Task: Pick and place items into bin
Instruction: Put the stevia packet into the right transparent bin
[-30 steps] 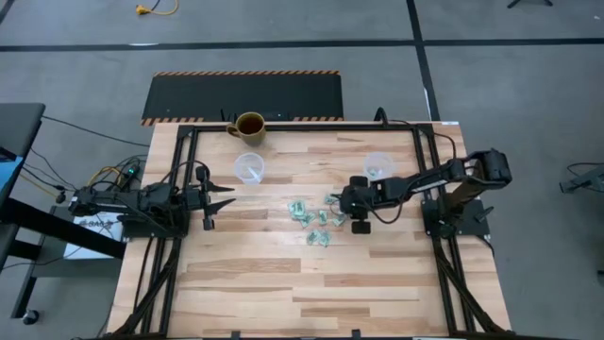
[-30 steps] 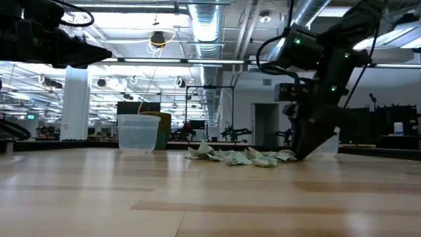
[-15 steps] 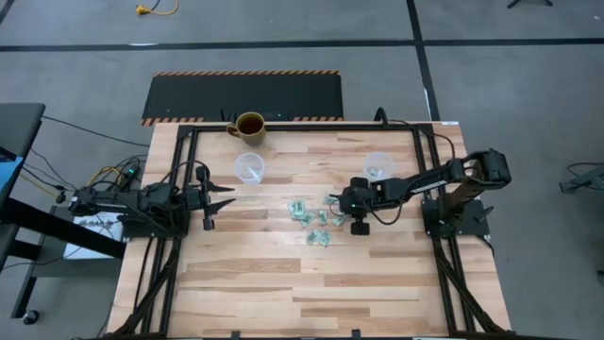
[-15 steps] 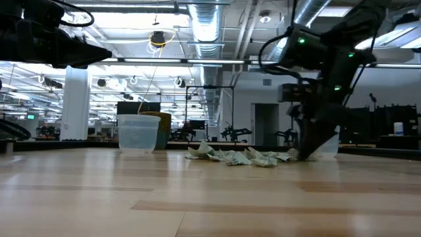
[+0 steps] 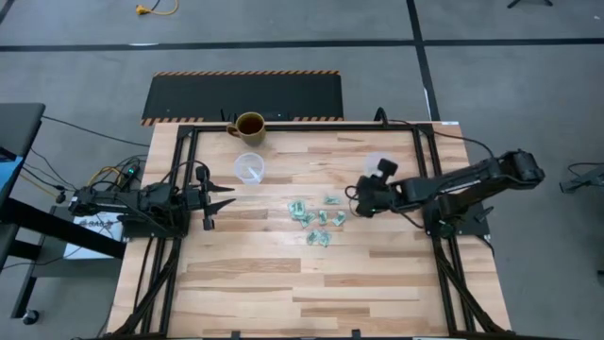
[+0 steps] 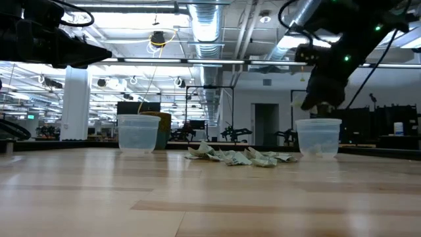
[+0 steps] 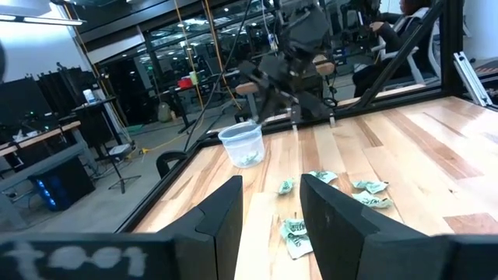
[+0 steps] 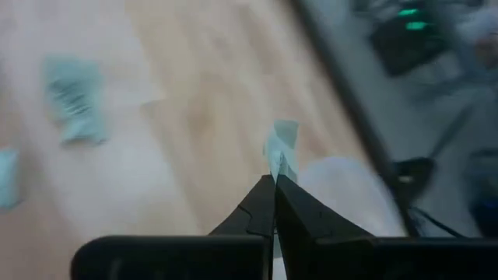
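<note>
Wooden table (image 5: pixel 283 274) seen from above, with a dark arm on each side. The right gripper (image 5: pixel 374 179) is raised above the table beside a clear plastic cup (image 5: pixel 377 162) at the table's right rear. Its fingers (image 8: pixel 268 204) are pinched together on one small light-green and white wrapped piece (image 8: pixel 282 148), which sticks up from the tips. In the right wrist view the cup (image 8: pixel 342 194) lies just beyond the held piece. In the low view the gripper (image 6: pixel 316 102) hangs just above the cup's rim (image 6: pixel 318 121).

The other wrapped pieces, the pile (image 5: pixel 316 219), lie loose near the middle of the table, well apart from the right gripper. They are crinkly and scattered close to one another, some touching. In the low view the pile (image 6: pixel 237 157) sits flat on the wood between the two clear cups.

A second clear cup (image 5: pixel 249 168) stands at the left rear of the table. A mug (image 5: pixel 249 125) stands behind it at the table's far edge.

The left gripper (image 5: pixel 223 195) waits over the table's left side, pointing toward the middle. Its fingers (image 7: pixel 226 222) are spread apart and hold nothing.
</note>
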Robot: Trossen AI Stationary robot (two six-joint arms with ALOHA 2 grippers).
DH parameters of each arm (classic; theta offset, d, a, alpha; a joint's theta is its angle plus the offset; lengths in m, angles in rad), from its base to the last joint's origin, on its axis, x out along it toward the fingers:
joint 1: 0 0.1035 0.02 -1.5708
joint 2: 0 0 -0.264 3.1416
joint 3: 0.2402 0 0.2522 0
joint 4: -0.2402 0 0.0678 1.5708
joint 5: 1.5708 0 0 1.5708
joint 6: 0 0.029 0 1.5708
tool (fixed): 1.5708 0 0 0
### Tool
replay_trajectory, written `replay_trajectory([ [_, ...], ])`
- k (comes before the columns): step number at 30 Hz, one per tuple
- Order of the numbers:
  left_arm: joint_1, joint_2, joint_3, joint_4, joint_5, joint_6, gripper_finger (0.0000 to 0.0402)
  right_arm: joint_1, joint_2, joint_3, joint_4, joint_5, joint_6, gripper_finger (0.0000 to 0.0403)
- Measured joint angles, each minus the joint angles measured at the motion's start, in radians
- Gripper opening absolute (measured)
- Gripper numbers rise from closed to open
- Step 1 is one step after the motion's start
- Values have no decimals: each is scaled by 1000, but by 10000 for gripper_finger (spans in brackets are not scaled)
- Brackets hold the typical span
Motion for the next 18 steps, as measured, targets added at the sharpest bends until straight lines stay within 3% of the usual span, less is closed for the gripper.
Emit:
replay_trajectory([
  [5, 0, 0, 0, 0, 0, 1, 121, -14, -42, 1, -81, 114, 99, 1],
  [11, 0, 0, 0, 0, 0, 8, 121, -87, -44, 1, -173, 104, 209, 5],
  [18, 0, 0, 0, 0, 0, 8, 121, -122, -25, 2, -180, 101, 239, 61],
])
